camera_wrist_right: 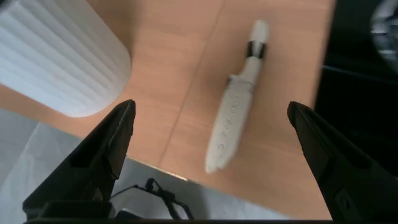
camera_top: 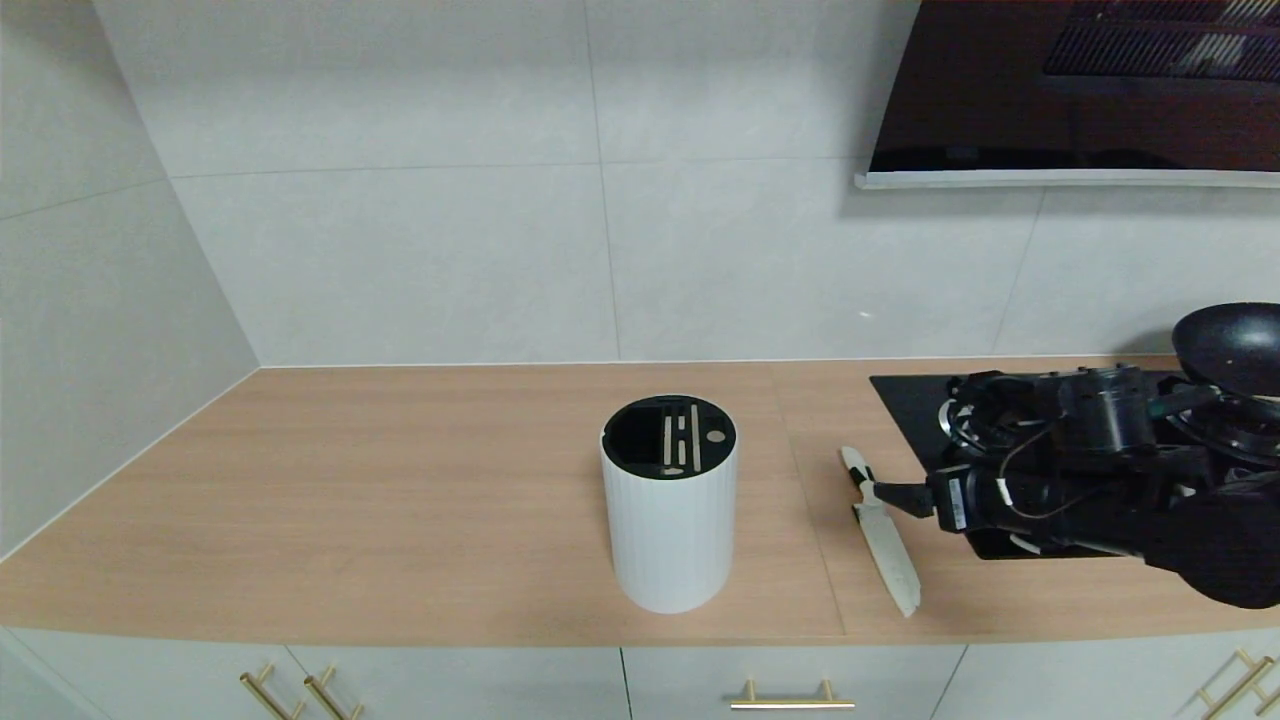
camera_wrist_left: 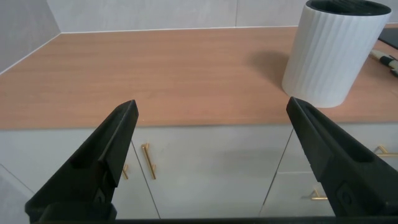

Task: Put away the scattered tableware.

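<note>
Knife (camera_top: 880, 533) (camera_wrist_right: 231, 118): pale, with a dark band on its handle. It lies flat on the worktop (camera_top: 400, 480), well right of the holder and just left of the hob.
Long axis: runs roughly from wall to front edge, slightly slanted. The handle end points toward the wall. The broader blade end points toward the front edge and a little to the right, and it stops near that edge.
Right tool (camera_wrist_right: 210, 109): its fingers (camera_wrist_right: 115, 146) are spread wide apart and clamp nothing. In the right wrist view the knife lies in the gap between them. In the head view one dark finger (camera_top: 900, 496) reaches in from the right to where handle meets blade. Whether it touches the knife cannot be told.
Holder (camera_top: 670, 520) (camera_wrist_left: 326, 53) (camera_wrist_right: 56, 62): a white ribbed cylinder standing upright near the middle of the worktop. Its black top has slots and a larger opening.
Left tool (camera_wrist_left: 211, 104): its fingers are apart with nothing held. It sits low before the worktop's front edge, facing the cabinet fronts.
Hob (camera_top: 905, 400): black glass set into the worktop at the right, with a dark pan (camera_top: 1230, 345) on it.
Cabinets (camera_top: 790, 697): white fronts with brass handles under the worktop.
</note>
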You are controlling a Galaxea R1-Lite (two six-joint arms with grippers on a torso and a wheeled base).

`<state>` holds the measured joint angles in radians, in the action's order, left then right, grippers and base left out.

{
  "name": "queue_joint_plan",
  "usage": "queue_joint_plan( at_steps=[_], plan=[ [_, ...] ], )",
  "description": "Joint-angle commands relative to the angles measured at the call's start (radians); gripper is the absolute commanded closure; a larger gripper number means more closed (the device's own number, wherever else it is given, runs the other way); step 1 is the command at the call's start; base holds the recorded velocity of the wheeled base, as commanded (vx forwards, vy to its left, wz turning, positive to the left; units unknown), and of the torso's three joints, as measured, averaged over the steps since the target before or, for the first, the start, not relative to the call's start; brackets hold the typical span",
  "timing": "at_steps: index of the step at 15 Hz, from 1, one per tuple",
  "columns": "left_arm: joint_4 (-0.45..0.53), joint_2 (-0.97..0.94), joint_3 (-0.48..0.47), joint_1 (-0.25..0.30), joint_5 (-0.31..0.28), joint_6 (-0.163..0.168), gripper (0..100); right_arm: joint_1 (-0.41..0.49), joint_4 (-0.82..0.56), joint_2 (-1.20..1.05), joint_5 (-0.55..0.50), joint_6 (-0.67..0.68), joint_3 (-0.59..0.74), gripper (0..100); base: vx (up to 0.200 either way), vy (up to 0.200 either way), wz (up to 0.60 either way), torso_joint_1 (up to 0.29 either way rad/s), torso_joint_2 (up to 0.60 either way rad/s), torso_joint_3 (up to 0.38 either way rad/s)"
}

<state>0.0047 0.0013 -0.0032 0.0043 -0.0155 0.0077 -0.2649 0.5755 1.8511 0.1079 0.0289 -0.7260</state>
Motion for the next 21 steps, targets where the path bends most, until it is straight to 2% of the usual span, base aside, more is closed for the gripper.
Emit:
queue_joint_plan(
  at_steps=[1, 4, 8, 21],
  plan=[
    [0.0, 0.0, 0.0, 0.0, 0.0, 0.0, 0, -0.014, 0.049, 0.178, -0.019, 0.0, -0.043, 0, 0.0, 0.0, 0.0, 0.0, 0.0, 0.0],
    [0.0, 0.0, 0.0, 0.0, 0.0, 0.0, 0, -0.01, 0.132, 0.352, -0.071, 0.0, -0.141, 0, 0.0, 0.0, 0.0, 0.0, 0.0, 0.0],
    [0.0, 0.0, 0.0, 0.0, 0.0, 0.0, 0, -0.007, 0.196, 0.441, -0.106, 0.0, -0.159, 0, 0.0, 0.0, 0.0, 0.0, 0.0, 0.0],
    [0.0, 0.0, 0.0, 0.0, 0.0, 0.0, 0, 0.016, 0.199, 0.557, -0.169, 0.005, -0.273, 0, 0.0, 0.0, 0.0, 0.0, 0.0, 0.0]
  ],
)
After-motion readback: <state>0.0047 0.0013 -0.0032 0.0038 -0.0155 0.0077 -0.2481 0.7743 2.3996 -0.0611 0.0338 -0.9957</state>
